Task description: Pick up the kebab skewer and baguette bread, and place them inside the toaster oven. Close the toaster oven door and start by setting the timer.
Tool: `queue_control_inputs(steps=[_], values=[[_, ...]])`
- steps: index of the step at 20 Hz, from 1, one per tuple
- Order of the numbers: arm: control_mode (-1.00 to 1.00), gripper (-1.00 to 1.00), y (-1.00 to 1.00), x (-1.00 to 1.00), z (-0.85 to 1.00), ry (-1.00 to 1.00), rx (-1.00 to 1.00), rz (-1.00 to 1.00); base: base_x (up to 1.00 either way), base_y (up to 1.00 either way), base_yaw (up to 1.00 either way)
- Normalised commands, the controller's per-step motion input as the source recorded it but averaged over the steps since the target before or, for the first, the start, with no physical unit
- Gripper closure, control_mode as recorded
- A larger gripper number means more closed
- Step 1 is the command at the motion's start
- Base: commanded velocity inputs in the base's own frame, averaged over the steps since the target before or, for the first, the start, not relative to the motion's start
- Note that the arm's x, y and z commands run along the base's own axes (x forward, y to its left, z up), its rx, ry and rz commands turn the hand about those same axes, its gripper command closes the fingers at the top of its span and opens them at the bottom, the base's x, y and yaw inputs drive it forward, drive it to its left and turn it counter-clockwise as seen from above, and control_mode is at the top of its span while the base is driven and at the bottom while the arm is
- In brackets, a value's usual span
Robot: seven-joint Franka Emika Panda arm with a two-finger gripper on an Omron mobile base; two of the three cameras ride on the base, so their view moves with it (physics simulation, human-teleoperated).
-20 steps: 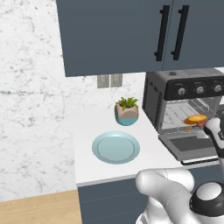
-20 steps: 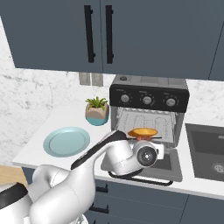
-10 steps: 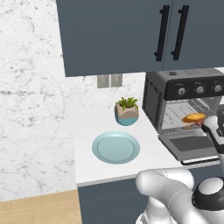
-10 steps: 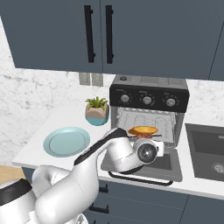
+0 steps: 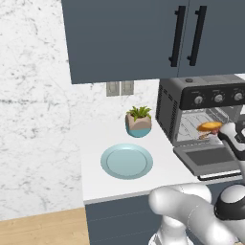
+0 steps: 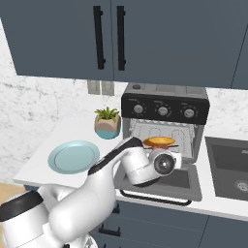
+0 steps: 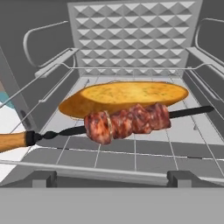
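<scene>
So both bits of food are sitting on the wire rack of the boxy dark grey toaster oven (image 6: 164, 116) right now: the stubby golden-orange baguette bread (image 7: 124, 96) is lying across the rack, and the thin dark kebab skewer with its reddish-brown meat chunks (image 7: 127, 121) is resting just in front of it, wooden handle poking out toward the left wall. My two-finger pincer (image 6: 170, 162) is hanging at the oven mouth with its jaws spread wide, gripping nothing.

Next up, I reckon, is the flat dark grey drop-down door with the black bar handle (image 6: 160, 186), which is lying fully open. I'm thinking I should first keep moving forward to push the rack in, then back straight out so I'm not clipping that handle end, then get under the door's front edge and swing it up evenly.

Around me: white countertop (image 5: 162, 170), round pale blue plate (image 5: 127, 161), small potted green plant (image 5: 139, 122), marble backsplash, dark cabinets overhead, a sink to the oven's right.
</scene>
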Motion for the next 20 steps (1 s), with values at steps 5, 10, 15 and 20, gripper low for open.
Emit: queue_control_inputs(steps=[5,10,15,20], values=[[-1.0,-1.0,0.0,0.18,0.0,0.0,0.02,0.0,0.0,0.0,0.0],[-1.0,-1.0,0.0,0.19,0.0,0.0,0.02,0.0,0.0,0.0,0.0],[-1.0,-1.0,0.0,0.2,0.0,0.0,0.02,0.0,0.0,0.0,0.0],[-1.0,-1.0,0.0,0.2,0.0,0.0,0.02,0.0,0.0,0.0,0.0]])
